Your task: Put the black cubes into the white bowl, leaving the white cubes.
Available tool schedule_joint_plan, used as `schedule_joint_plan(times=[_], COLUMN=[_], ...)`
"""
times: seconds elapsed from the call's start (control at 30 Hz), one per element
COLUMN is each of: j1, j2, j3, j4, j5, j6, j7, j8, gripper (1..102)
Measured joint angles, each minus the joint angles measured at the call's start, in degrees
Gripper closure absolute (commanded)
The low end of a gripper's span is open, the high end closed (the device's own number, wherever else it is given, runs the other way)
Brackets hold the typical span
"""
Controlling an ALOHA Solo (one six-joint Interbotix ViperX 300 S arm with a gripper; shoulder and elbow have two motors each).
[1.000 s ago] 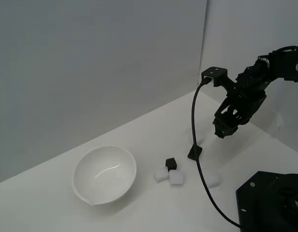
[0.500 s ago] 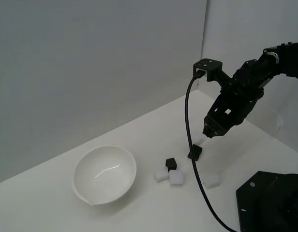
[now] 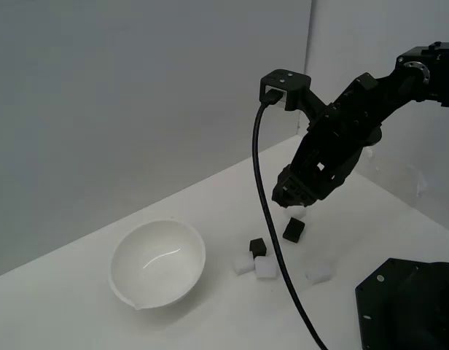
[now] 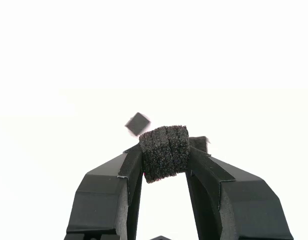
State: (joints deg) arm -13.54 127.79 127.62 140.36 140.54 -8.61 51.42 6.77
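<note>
Gripper point(image 4: 164, 159) closed on nothing, finger pads pressed together above table point(image 3: 210, 321). Two black cubes point(image 3: 294, 231) point(image 3: 258, 247) on table below, one corner-turned. White bowl point(image 3: 158, 263) upright, lip toward camera, at exterior view's left. White cubes point(image 3: 265, 268) cluster beside nearer black cube.
</note>
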Motion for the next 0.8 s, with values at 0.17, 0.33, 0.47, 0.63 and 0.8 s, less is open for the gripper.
schedule_joint_plan(times=[0.17,0.33,0.47,0.63,0.8], j1=[-4.5,-7.4,-10.1,-13.7,-17.0], j2=[-0.8,-1.5,-3.5,-7.2,-11.9], j3=[-0.8,-1.6,-3.6,-7.5,-12.0], j4=[-1.1,-2.0,-3.5,-5.5,-9.0], j5=[-1.1,-2.0,-3.6,-5.6,-9.1], j6=[0.0,-0.4,-1.5,-2.7,-2.9], j7=[0.0,-0.6,-1.6,-4.0,-5.4], j8=[-1.7,-2.6,-2.7,-2.7,-2.7], gripper=[100,100,100,100,100])
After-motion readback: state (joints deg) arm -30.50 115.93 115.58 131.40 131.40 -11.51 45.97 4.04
